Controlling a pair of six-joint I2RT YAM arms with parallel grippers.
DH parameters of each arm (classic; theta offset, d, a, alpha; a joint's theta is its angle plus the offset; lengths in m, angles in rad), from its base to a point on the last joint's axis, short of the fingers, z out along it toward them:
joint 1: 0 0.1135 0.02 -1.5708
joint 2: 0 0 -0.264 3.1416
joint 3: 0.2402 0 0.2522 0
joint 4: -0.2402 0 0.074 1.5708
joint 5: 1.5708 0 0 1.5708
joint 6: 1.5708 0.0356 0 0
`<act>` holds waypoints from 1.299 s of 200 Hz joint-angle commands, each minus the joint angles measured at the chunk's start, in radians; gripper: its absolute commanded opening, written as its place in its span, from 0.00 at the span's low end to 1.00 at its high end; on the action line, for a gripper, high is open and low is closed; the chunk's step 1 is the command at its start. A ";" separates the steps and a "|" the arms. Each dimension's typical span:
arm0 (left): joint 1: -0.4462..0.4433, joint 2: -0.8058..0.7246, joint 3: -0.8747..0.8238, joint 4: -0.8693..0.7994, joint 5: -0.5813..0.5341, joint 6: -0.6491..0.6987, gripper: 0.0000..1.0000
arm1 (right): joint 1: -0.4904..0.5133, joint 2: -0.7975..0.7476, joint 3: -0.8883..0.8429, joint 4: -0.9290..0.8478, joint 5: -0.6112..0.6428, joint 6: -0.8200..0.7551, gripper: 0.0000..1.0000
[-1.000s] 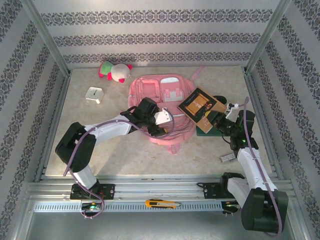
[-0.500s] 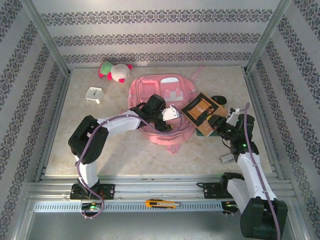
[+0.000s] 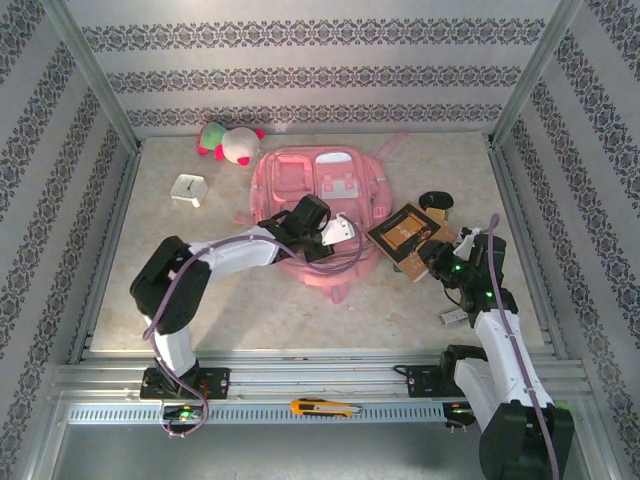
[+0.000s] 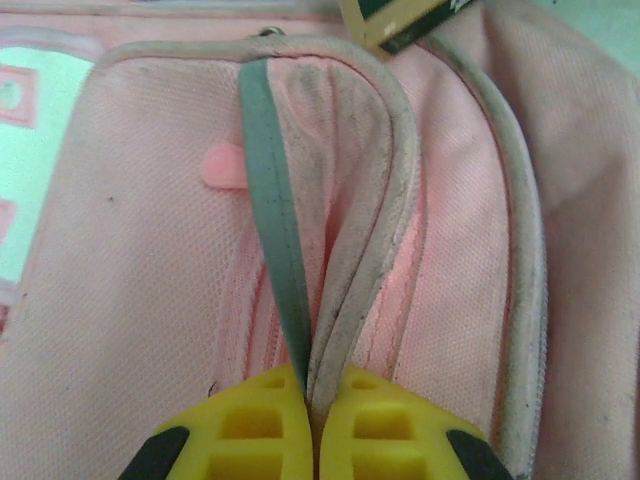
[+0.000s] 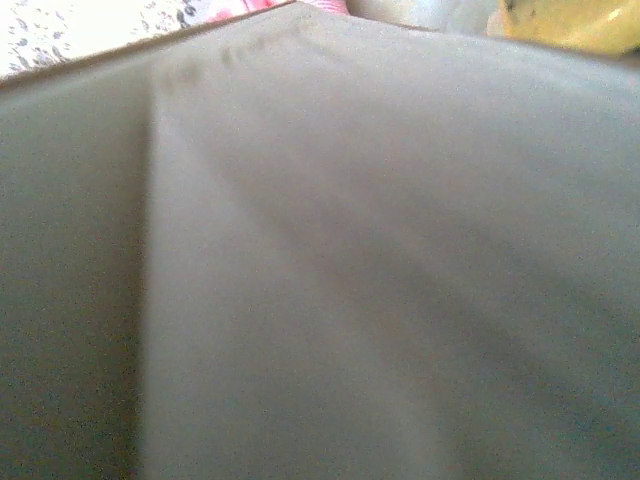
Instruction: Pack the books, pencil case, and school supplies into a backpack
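Patterned walls stand around the pale bench (image 3: 200, 290), and the pink backpack (image 3: 320, 185) lies in its middle. My left tool (image 4: 310, 390) is closed tight and pinches the grey band at the backpack's opening. My right tool (image 3: 435, 257) grips the brown book (image 3: 403, 233), which is tilted, at the backpack's right edge. One small pale bar (image 3: 453, 317) lies near the right arm.

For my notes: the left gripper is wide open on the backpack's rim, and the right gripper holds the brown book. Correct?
Not quite: the left gripper is shut, pinching the rim of the backpack, as the left wrist view shows. The right gripper does hold the brown book.
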 commanded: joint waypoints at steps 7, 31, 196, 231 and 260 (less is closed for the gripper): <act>-0.052 -0.146 -0.046 -0.100 -0.033 -0.206 0.00 | 0.017 0.028 0.063 0.048 -0.065 -0.050 0.00; -0.090 -0.209 -0.075 -0.149 -0.082 -0.369 0.00 | 0.034 0.051 0.099 0.047 -0.084 -0.074 0.00; 0.110 -0.258 0.331 -0.349 0.072 -0.661 0.00 | 0.371 -0.179 0.119 -0.037 0.219 0.230 0.00; 0.136 -0.270 0.319 -0.276 0.144 -0.692 0.00 | 0.601 0.015 0.048 0.299 0.377 0.353 0.00; 0.152 -0.264 0.326 -0.272 0.176 -0.699 0.00 | 0.725 0.187 0.028 0.557 0.526 0.421 0.00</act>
